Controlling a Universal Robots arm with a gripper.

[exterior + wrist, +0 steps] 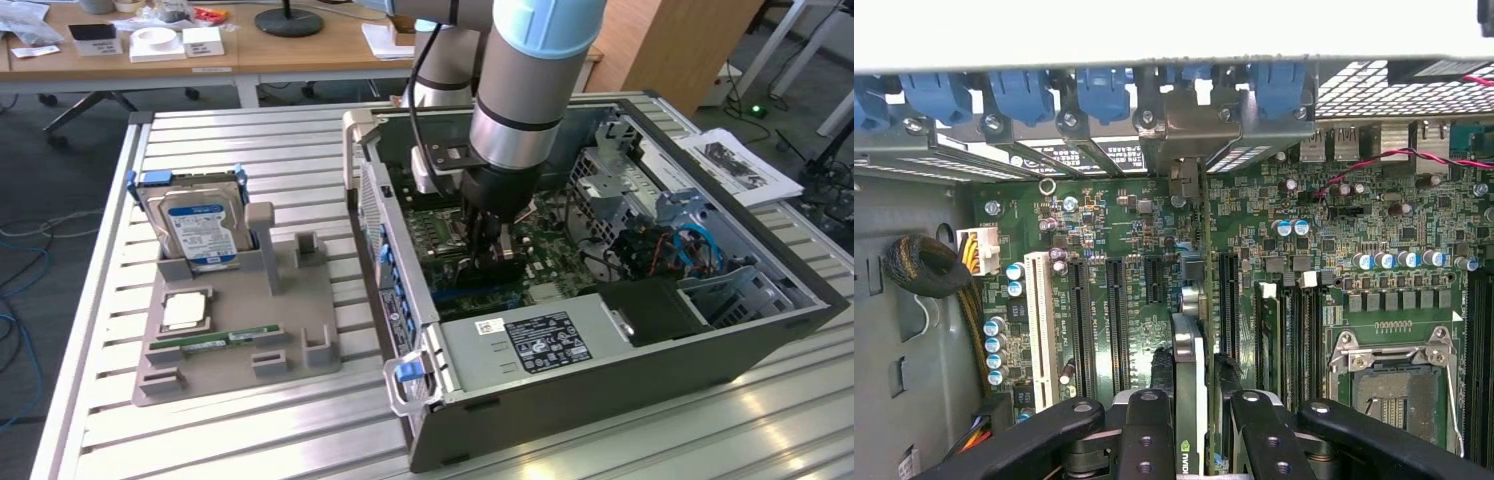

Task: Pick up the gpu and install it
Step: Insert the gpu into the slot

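My gripper [491, 248] reaches down into the open computer case [747, 330], just above the green motherboard [554, 250]. It is shut on the gpu [1190, 370], a thin dark card seen edge-on between the black fingers [1144, 425]. The card stands upright over the motherboard [1334, 260], in line with the long black expansion slots [1116, 320]. Its grey metal end bracket [1184, 120] lies against the case's rear slot openings, under the blue latches [1019, 95]. Whether its lower edge sits in a slot is hidden. In the exterior view the gpu [489, 268] is a dark shape under the fingers.
A grey holder tray [287, 330] at the exterior view's left carries a silver hard drive [198, 228], a CPU [184, 312] and a green RAM stick [214, 340]. Inside the case are the power supply [534, 345], drive cages [694, 225], an open CPU socket [1394, 380] and cable bundle [919, 262].
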